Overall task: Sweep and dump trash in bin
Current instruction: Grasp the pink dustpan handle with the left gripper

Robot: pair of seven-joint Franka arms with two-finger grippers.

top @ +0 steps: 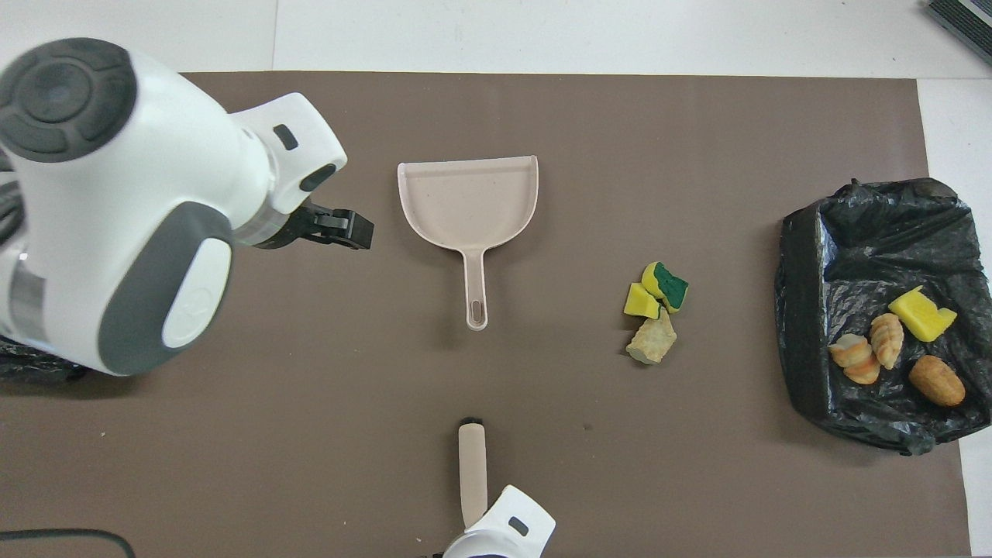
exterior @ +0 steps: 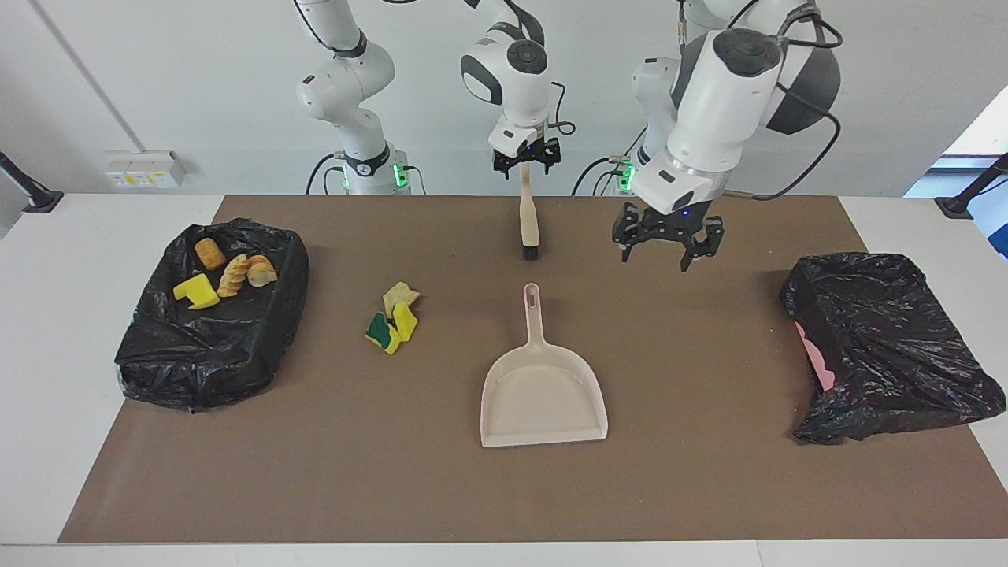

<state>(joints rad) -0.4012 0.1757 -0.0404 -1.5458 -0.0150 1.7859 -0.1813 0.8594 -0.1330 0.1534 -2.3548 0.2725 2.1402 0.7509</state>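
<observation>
- The right gripper hangs over the mat's edge nearest the robots, its fingers open at one end of the beige hand brush, which lies with its dark end toward the dustpan.
- The left gripper is in the air over the mat, beside the dustpan's handle toward the left arm's end; its fingers are spread apart and hold nothing.
- The beige dustpan lies flat mid-mat, handle pointing toward the robots, pan empty.
- Loose trash, two yellow-green sponge pieces and a tan crumbly chunk touching each other, sits on the mat between the dustpan and the black-lined bin at the right arm's end.
- Four more scraps lie inside that bin: a yellow sponge and three bread-like chunks.
- A second black bag lies at the left arm's end, with something pink showing at its edge.
</observation>
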